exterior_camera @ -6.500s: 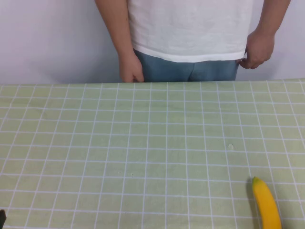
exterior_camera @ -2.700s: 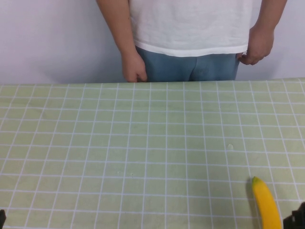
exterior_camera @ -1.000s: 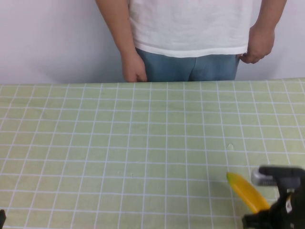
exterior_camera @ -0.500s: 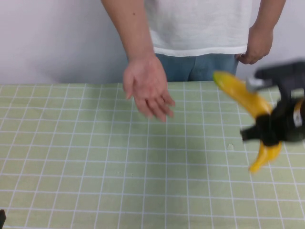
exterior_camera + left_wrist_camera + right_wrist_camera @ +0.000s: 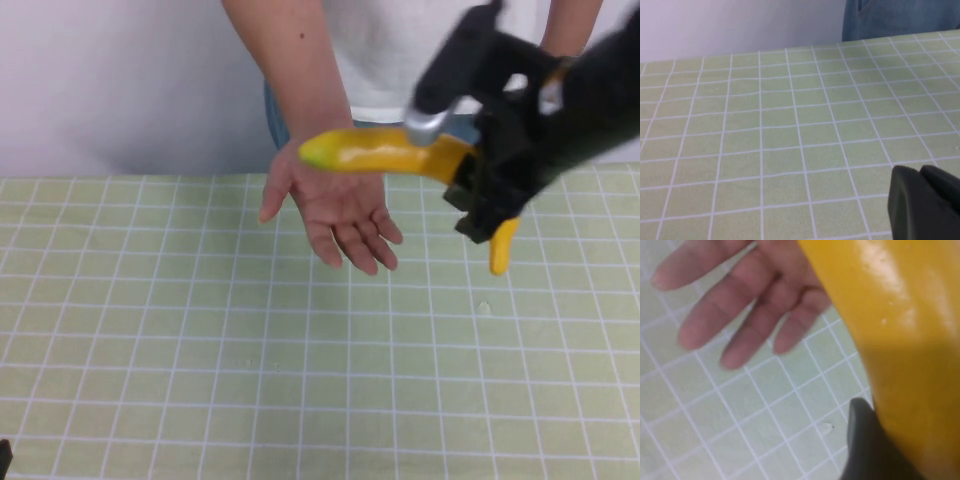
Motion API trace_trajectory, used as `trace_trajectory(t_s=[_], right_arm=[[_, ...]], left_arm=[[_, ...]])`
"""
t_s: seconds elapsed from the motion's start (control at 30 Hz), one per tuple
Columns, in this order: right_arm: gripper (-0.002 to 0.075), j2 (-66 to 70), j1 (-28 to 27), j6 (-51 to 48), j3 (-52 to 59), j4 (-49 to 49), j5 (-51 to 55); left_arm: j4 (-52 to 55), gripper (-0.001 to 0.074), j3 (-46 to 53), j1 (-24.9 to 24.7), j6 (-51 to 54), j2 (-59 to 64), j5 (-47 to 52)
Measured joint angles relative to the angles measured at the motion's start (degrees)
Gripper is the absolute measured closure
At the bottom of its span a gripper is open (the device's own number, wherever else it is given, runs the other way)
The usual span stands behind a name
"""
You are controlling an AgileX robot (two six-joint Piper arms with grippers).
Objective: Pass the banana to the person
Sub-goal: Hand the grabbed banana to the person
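Above the person's open, palm-up hand (image 5: 340, 210), held off the pale green grid-patterned tablecloth (image 5: 200, 350): a smooth, bright yellow, curved banana (image 5: 385, 153), lying roughly level, greenish tip aimed toward the robot's left, other end drooping below the grip on the robot's right. Glossy skin, unmarked, with pale highlights in the right wrist view (image 5: 900, 340). Clamped near its middle by the black right gripper (image 5: 478, 170), fingers closed on the fruit, raised on the robot's right of that hand. Behind the hand, the person in a white T-shirt and blue jeans (image 5: 400, 50), forearm stretched forward over the table edge. Far nearer the robot than the hand, the black left gripper (image 5: 922, 202), low over the cloth; fingers closed, empty.
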Motion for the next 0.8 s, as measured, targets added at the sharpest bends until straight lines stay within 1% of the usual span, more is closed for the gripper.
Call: trace_trajectory(t_s=[0.2, 0.33, 0.47, 0.67, 0.73, 0.77, 0.8], right_arm=[[0.0463, 8.81, 4.95, -5.63, -11.16, -3.81, 8.27], [0.0463, 13.45, 8.06, -6.29, -15.67, -6.33, 9.47], [0.0463, 16.46, 8.67, -6.11, -16.65, -8.49, 9.18], [0.0461, 18.82, 9.09, -2.34, -16.76, -11.52, 8.11], [0.0417, 18.97, 9.09, 0.21, -16.76, -12.59, 7.51], [0.0382, 19.07, 9.09, 1.22, -16.76, -12.83, 7.4], [0.0332, 19.07, 9.09, 2.26, -16.76, -13.18, 7.3]], left_arm=[[-0.35, 0.0734, 0.0, 0.0, 0.0, 0.0, 0.0], [0.0, 0.0734, 0.0, 0.0, 0.0, 0.0, 0.0], [0.0, 0.0734, 0.0, 0.0, 0.0, 0.0, 0.0], [0.0, 0.0734, 0.0, 0.0, 0.0, 0.0, 0.0], [0.0, 0.0734, 0.0, 0.0, 0.0, 0.0, 0.0], [0.0, 0.0734, 0.0, 0.0, 0.0, 0.0, 0.0], [0.0, 0.0734, 0.0, 0.0, 0.0, 0.0, 0.0]])
